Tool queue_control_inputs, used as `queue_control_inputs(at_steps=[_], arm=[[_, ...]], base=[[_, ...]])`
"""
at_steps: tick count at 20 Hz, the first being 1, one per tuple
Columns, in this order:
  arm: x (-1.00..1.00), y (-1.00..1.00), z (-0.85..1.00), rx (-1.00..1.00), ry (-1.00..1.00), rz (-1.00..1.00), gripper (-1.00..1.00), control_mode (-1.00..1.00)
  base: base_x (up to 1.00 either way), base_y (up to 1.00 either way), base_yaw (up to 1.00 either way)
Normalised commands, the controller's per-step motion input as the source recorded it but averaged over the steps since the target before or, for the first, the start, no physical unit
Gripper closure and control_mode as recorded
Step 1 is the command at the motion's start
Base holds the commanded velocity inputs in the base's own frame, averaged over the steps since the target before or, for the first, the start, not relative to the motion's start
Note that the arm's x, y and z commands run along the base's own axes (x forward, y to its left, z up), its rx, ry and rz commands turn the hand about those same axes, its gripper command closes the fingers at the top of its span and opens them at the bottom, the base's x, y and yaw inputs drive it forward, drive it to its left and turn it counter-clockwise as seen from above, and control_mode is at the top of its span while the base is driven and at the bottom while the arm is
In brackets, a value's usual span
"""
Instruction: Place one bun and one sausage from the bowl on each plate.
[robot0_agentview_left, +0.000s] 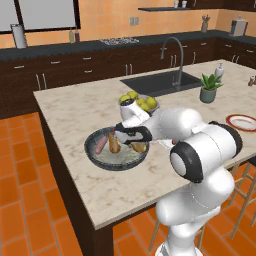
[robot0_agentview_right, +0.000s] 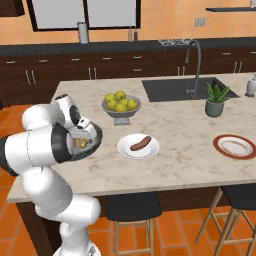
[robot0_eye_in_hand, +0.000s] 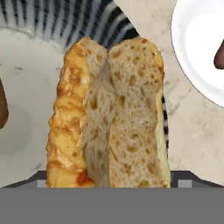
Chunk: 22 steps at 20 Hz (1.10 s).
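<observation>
Tool (robot0_agentview_left: 131, 134) spread wide over split, porous golden bun (robot0_eye_in_hand: 109, 113) in ribbed dark bowl (robot0_agentview_left: 95, 152).

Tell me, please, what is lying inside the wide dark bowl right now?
The dark bowl holds a pinkish sausage, an upright bun beside it and a split bun under the gripper. The arm covers the bowl's right side.

The white arm (robot0_agentview_left: 200, 150) is bending forward and down, its gripper (robot0_agentview_left: 131, 134) pointing downward with the jaws standing spread wide.
</observation>
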Motion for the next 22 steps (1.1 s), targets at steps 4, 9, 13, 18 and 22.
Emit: queue_control_inputs(at_steps=[4, 9, 13, 18, 22], arm=[[-0.04, -1.00, 0.92, 0.26, -0.04, -0.28, 1.00, -1.00], [0.39, -1.00, 0.36, 0.20, 0.00, -0.36, 1.00, -1.00], [0.77, -0.99, -0.27, 0.07, 0.00, -0.29, 1.00, -1.00], [0.87, -0.14, -0.60, -0.02, 0.00, -0.11, 1.00, -1.00], [0.48, -0.07, -0.57, 0.00, 0.00, -0.04, -1.00, -1.00]], base=[[0.00, 0.00, 0.00], [0.00, 0.00, 0.00], [0.00, 0.00, 0.00], [0.00, 0.00, 0.00], [0.00, 0.00, 0.00]])
